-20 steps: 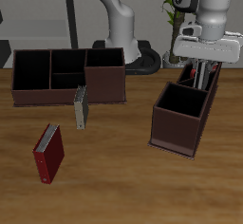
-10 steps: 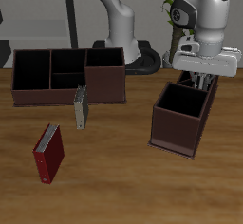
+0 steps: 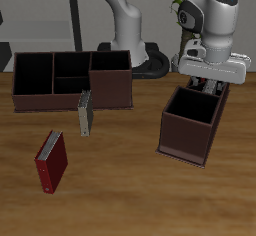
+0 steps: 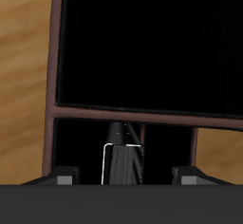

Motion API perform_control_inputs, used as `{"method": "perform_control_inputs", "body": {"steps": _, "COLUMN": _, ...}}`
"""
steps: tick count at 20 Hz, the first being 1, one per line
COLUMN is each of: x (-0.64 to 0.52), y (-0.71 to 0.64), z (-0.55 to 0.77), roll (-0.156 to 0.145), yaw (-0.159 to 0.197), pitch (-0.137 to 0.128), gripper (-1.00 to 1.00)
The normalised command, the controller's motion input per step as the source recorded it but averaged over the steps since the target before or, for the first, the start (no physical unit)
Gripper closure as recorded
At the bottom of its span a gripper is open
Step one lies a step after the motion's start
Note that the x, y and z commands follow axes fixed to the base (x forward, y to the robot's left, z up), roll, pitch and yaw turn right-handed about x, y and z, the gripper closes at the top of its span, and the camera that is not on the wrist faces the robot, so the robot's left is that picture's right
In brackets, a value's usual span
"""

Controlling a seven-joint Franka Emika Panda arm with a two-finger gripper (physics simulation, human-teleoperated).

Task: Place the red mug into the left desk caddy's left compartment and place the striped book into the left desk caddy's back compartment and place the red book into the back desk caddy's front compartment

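The red book (image 3: 52, 161) stands at seven o'clock near the table's front, a cream book (image 3: 85, 113) at ten o'clock just before the back caddy (image 3: 70, 80). At two o'clock the gripper (image 3: 208, 84) hangs over the left caddy (image 3: 193, 126); whether its jaws are apart I cannot tell. The mug cannot be made out.

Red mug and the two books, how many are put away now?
Only the striped book looks finished for sure. The jaws hang open over the left caddy, but the red mug is hidden, so I cannot tell if it is inside. The striped book stands in the left caddy between the jaws, and the red book sits nearer the front edge. The red book is left to do.
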Motion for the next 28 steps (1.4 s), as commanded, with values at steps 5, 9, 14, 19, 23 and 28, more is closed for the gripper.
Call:
{"method": "perform_control_inputs", "body": {"steps": 5, "x": -0.10, "y": -0.20, "z": 0.20, "roll": 0.022, "yaw": 0.022, "pitch": -0.017, "gripper": -1.00}}
{"method": "perform_control_inputs", "body": {"steps": 9, "x": 0.13, "y": -0.65, "z": 0.36, "roll": -0.034, "yaw": 0.100, "pitch": -0.028, "gripper": -1.00}}
{"method": "perform_control_inputs", "body": {"steps": 14, "x": 0.14, "y": -0.57, "z": 0.30, "roll": 0.022, "yaw": 0.098, "pitch": -0.036, "gripper": -1.00}}
{"method": "perform_control_inputs", "body": {"steps": 19, "x": 0.27, "y": -1.08, "z": 0.25, "roll": -0.045, "yaw": 0.072, "pitch": -0.019, "gripper": -1.00}}
{"method": "perform_control_inputs", "body": {"steps": 23, "x": 0.34, "y": -0.92, "z": 0.04, "roll": -0.091, "yaw": 0.044, "pitch": -0.006, "gripper": -1.00}}
{"method": "perform_control_inputs", "body": {"steps": 28, "x": 0.18, "y": -1.24, "z": 0.00, "roll": -0.076, "yaw": 0.085, "pitch": 0.005, "gripper": -1.00}}
